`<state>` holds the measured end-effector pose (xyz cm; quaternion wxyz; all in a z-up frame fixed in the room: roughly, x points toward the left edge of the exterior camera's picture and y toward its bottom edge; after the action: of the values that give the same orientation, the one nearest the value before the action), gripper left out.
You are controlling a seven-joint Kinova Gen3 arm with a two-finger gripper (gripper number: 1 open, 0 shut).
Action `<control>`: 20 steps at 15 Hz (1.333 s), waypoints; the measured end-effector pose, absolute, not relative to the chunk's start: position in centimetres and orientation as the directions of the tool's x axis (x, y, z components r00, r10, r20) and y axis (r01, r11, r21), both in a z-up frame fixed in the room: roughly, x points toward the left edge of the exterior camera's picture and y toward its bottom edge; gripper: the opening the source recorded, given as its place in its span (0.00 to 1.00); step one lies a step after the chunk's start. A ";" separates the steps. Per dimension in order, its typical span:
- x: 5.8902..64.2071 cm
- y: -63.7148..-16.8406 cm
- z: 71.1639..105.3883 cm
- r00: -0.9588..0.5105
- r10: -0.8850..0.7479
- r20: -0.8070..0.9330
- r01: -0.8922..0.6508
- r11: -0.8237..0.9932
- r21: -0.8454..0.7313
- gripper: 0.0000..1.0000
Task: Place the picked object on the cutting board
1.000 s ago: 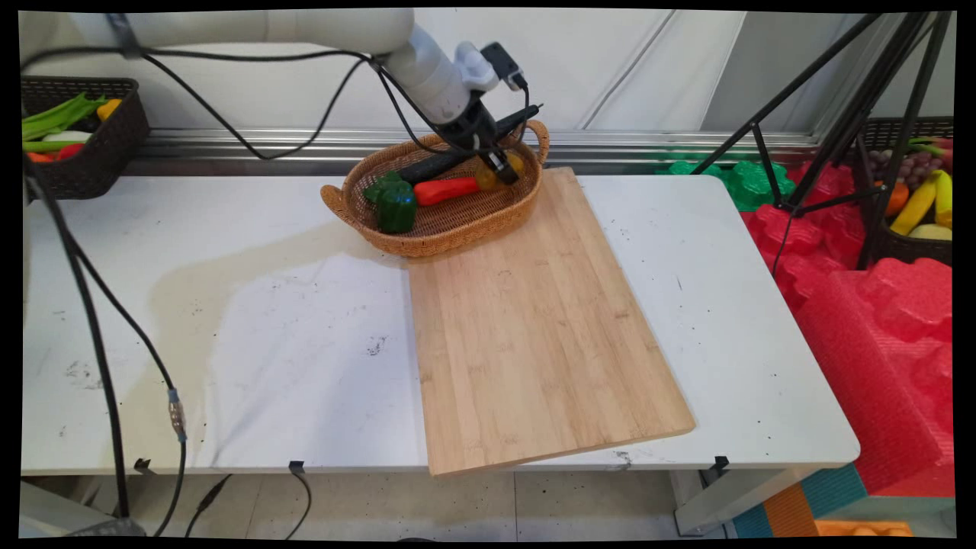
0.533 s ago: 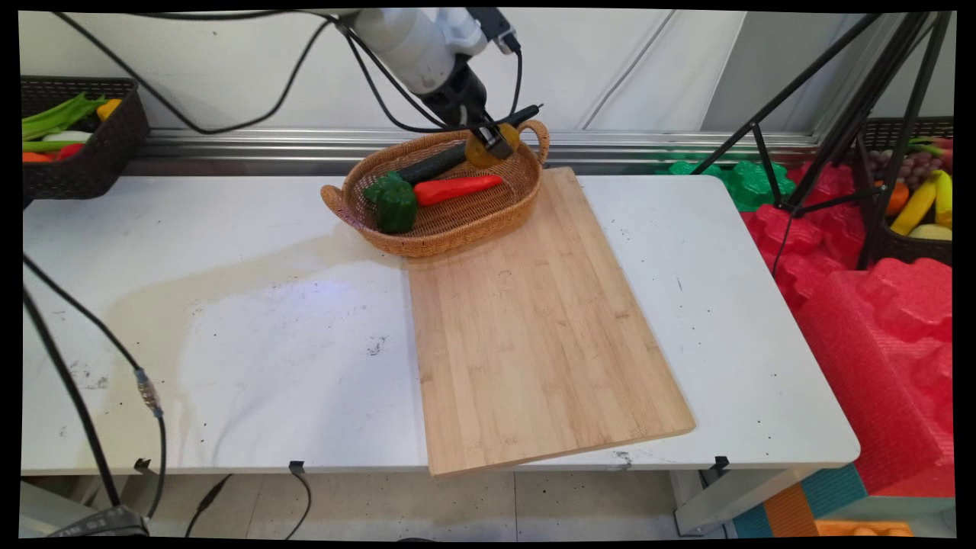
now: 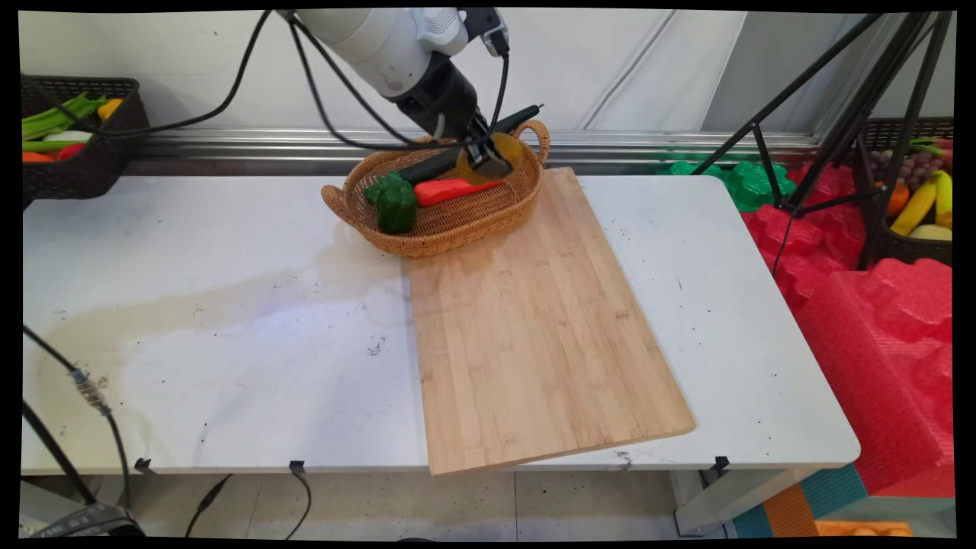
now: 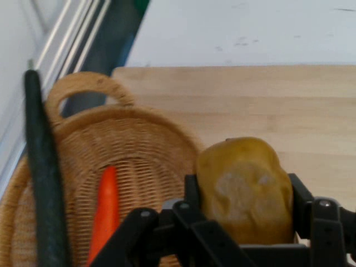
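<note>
My gripper (image 3: pixel 488 158) (image 4: pixel 245 192) is shut on a yellow-brown potato (image 3: pixel 499 149) (image 4: pixel 245 186) and holds it in the air over the right end of a woven wicker basket (image 3: pixel 366 213) (image 4: pixel 150 139). In the basket lie a green bell pepper (image 3: pixel 395 201), a red chili pepper (image 3: pixel 446 191) (image 4: pixel 105 211) and a long dark cucumber (image 3: pixel 435 162) (image 4: pixel 44 183) that sticks out over the rim. A bamboo cutting board (image 3: pixel 534 320) (image 4: pixel 267 105) lies right beside the basket, toward the table's front.
A dark basket of vegetables (image 3: pixel 76 137) stands at the back left. Black tripod legs (image 3: pixel 823 114) and a basket of fruit (image 3: pixel 915 198) stand off the table's right side, over red foam (image 3: pixel 877 320). Black cables (image 3: pixel 84 396) hang at the left.
The gripper has lifted the potato out of the basket, raised it, then moved toward the front. The arm has swung up and the cables at the left have shifted.
</note>
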<state>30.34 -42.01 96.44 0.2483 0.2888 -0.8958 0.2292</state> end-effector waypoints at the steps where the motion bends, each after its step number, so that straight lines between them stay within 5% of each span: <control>1: 30.0 -41.0 96.6 -0.720 -0.390 0.574 -0.614 0.743 -0.266 0.00; 9: 25.6 -35.6 94.3 -0.794 -0.301 0.528 -0.474 0.850 -0.228 0.00; 20: 20.5 -37.3 85.9 -0.872 -0.208 0.442 -0.339 0.910 -0.241 0.00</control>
<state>20.47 -37.28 85.90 0.2081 0.1432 -0.9547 0.1573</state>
